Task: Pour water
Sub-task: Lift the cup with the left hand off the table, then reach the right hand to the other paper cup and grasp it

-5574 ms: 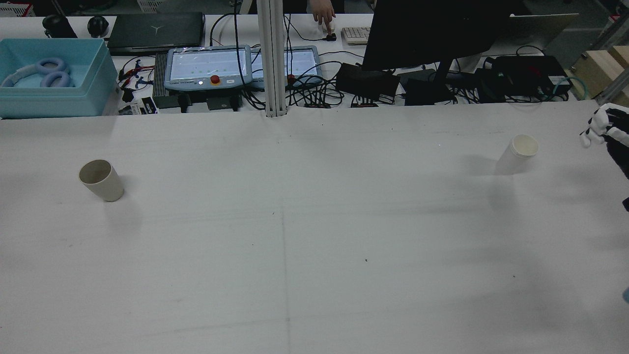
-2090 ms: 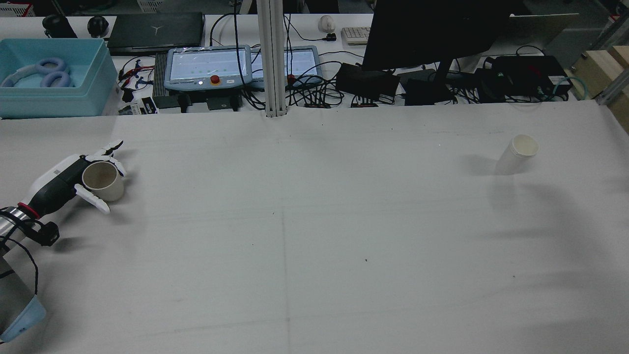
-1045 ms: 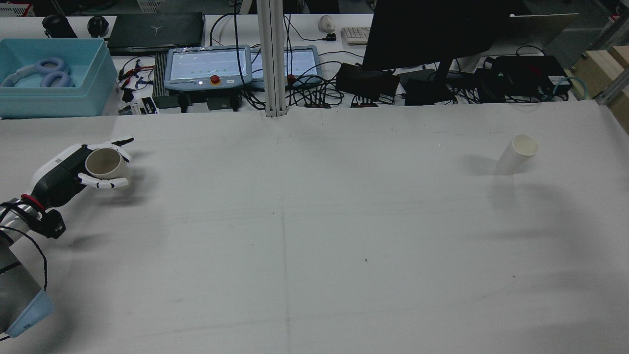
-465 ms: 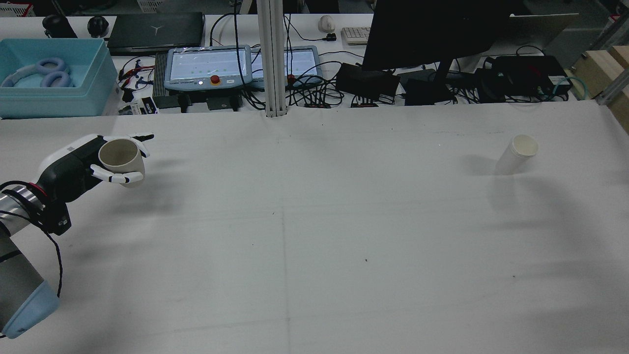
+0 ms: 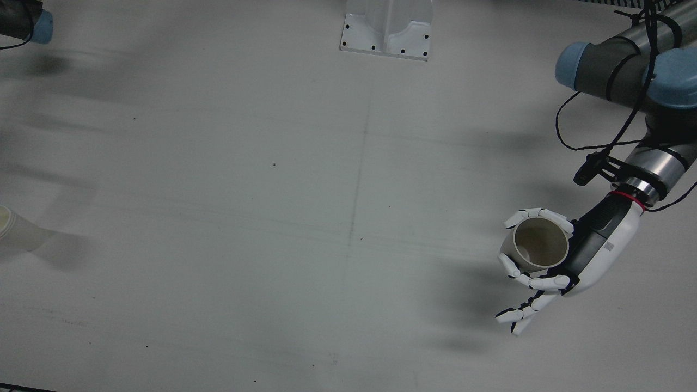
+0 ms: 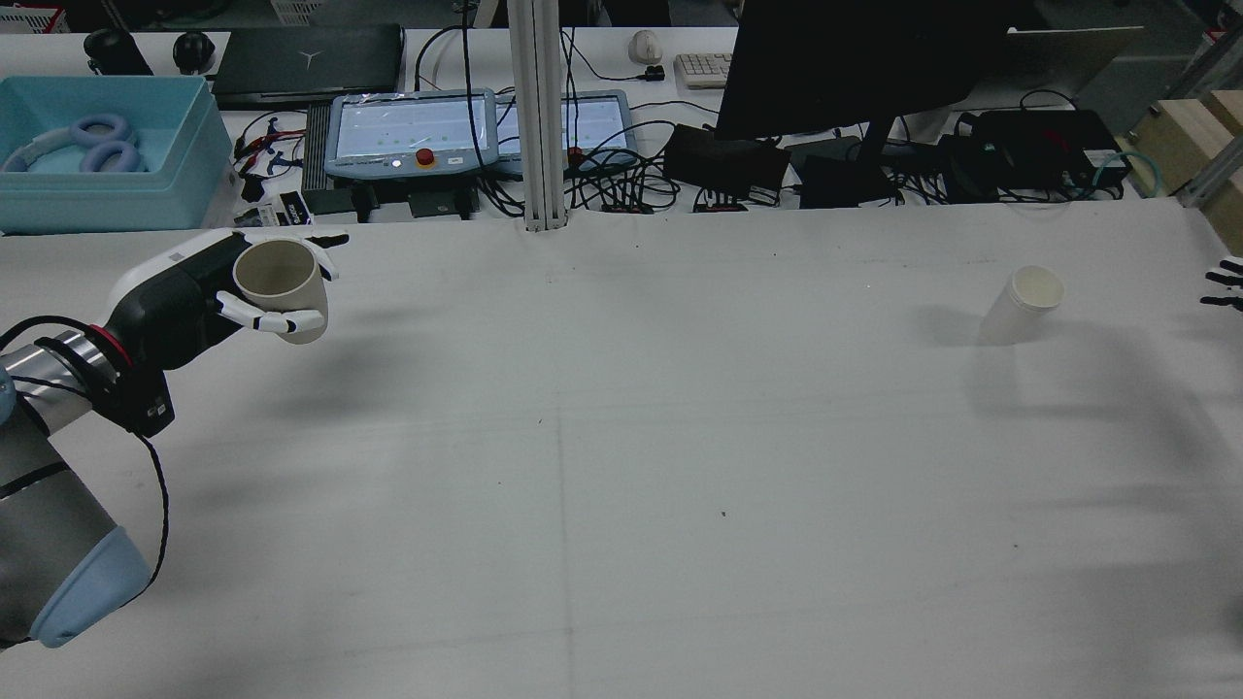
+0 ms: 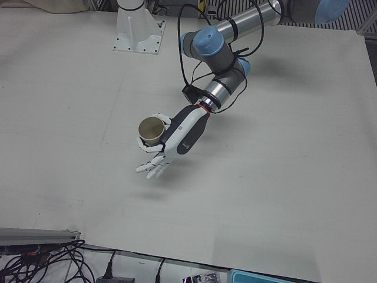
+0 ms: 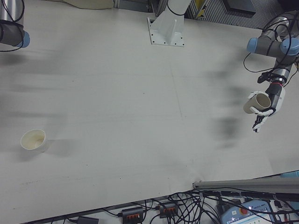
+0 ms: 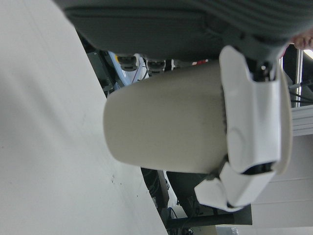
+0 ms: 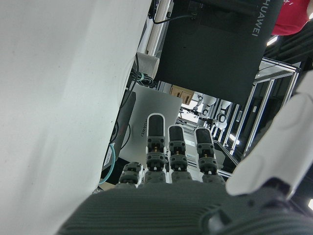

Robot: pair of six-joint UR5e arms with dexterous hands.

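Note:
My left hand [image 6: 184, 296] is shut on a beige cup [image 6: 280, 286] and holds it upright above the table at the left. The cup's mouth is open and I can see into it well. It also shows in the front view [image 5: 536, 245], the left-front view [image 7: 151, 130], the right-front view [image 8: 256, 102] and the left hand view [image 9: 166, 129]. A second, white cup [image 6: 1020, 306] stands on the table at the far right, seen also in the right-front view [image 8: 33, 140]. My right hand [image 10: 176, 161] is open and empty; only its fingertips [image 6: 1226, 286] show at the rear view's right edge.
Behind the table's far edge stand a blue bin [image 6: 107, 155], two teach pendants [image 6: 413, 131], a monitor [image 6: 855, 68], cables and a vertical post [image 6: 539, 116]. An arm pedestal [image 5: 387, 30] stands at the table's robot side.
My left hand came in, closed on the beige cup and lifted it up and inward off the table. My right hand's fingertips have come back in at the right edge.

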